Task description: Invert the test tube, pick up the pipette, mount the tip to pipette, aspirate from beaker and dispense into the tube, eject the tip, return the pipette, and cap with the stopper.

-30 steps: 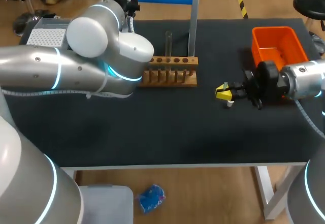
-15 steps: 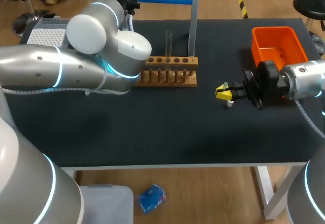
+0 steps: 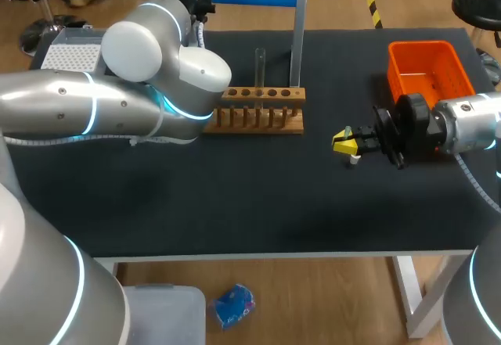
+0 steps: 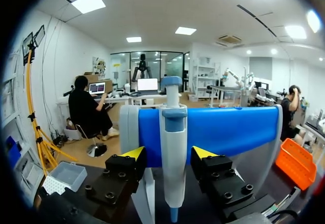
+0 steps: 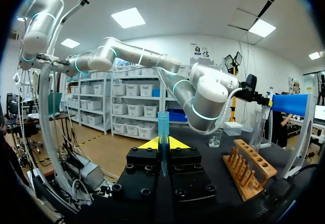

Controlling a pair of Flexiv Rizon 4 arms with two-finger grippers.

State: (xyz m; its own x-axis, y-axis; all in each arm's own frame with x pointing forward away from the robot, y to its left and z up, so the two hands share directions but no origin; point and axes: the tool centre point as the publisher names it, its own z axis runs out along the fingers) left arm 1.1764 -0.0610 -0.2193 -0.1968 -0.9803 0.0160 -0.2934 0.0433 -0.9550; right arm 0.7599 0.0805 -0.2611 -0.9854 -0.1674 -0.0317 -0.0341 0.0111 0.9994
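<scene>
Item 1, tip box (image 3: 72,54): white, at the table's (image 3: 258,196) far left corner, off to the left pincer's side and apart from it.

Item 2, left pincer (image 4: 170,155): fingers apart, one on each side of the pipette (image 4: 173,132), not clamped on it; the pipette hangs upright in the blue stand (image 4: 228,132) just ahead.

Item 3, beaker (image 5: 215,139): small, clear, well ahead of the right pincer, beyond the rack; contents too small to tell.

Item 4, wooden rack (image 3: 262,116): between the two pincers; one test tube (image 3: 260,65) stands upright in it, no stopper on it that I can see.

Item 5, right pincer (image 3: 345,143): fingers together, clamped on a slim translucent blue piece (image 5: 162,132), by its taper probably the pipette tip, which points down across the fingers.

Item 6, orange bin (image 3: 427,71): behind the right pincer, beside its wrist.

Progress, as judged: tube set in the rack, so that step looks done; a tip seems in hand; the pipette pick-up is the step under way, grasp not yet made; left to do are mounting, aspirating, dispensing, ejecting, returning, capping; stopper not located.
</scene>
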